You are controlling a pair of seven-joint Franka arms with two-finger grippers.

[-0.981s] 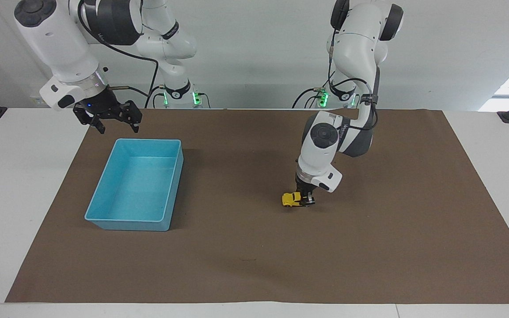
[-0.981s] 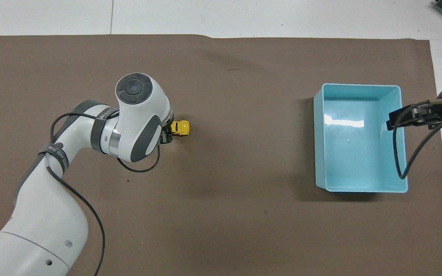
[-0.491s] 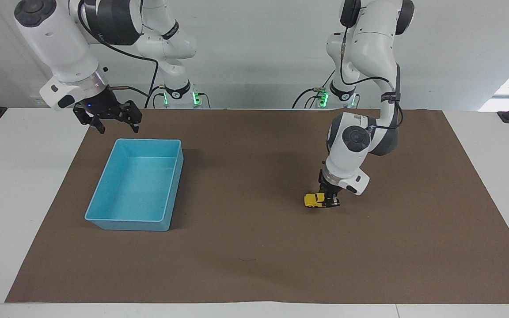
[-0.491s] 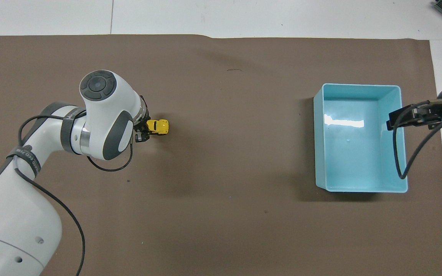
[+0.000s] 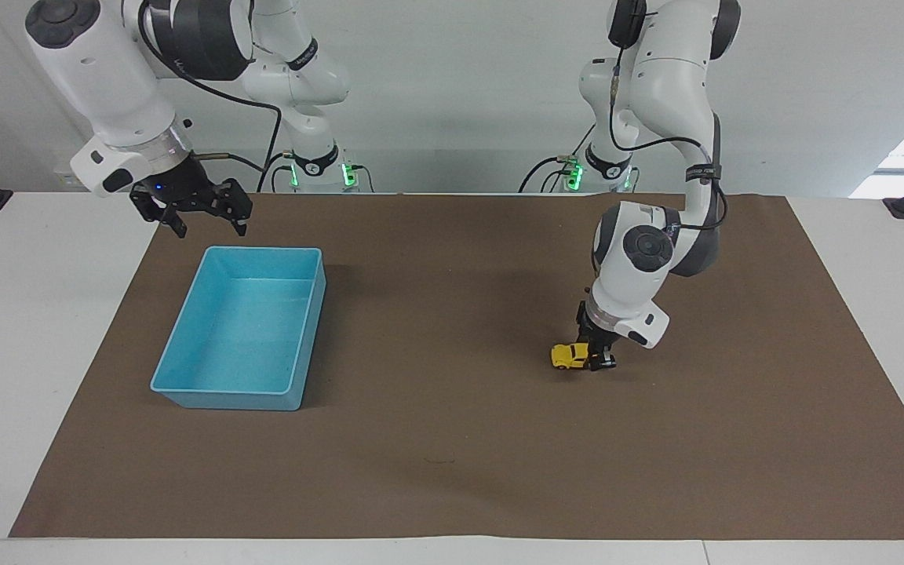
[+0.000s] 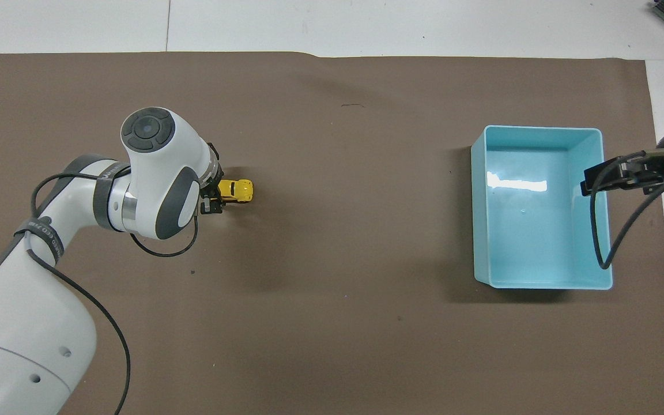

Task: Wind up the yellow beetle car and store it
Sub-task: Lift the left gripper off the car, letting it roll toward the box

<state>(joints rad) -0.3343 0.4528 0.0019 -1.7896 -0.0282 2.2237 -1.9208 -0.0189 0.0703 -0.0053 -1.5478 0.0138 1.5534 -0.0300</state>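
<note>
A blue bin (image 5: pixel 242 328) sits toward the right arm's end of the brown mat (image 5: pixel 452 439), ready for storage; the right gripper (image 5: pixel 199 221) waits above its rim, jaws spread and empty. The left gripper (image 5: pixel 598 357) releases the yellow beetle car (image 5: pixel 570 355) on the mat toward the left arm's end, jaws opening at its rear, apparently after winding.

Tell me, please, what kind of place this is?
Probably a robot test lab: two white robot arms bolted at a table covered with brown paper, with only a toy car and blue bin.
</note>
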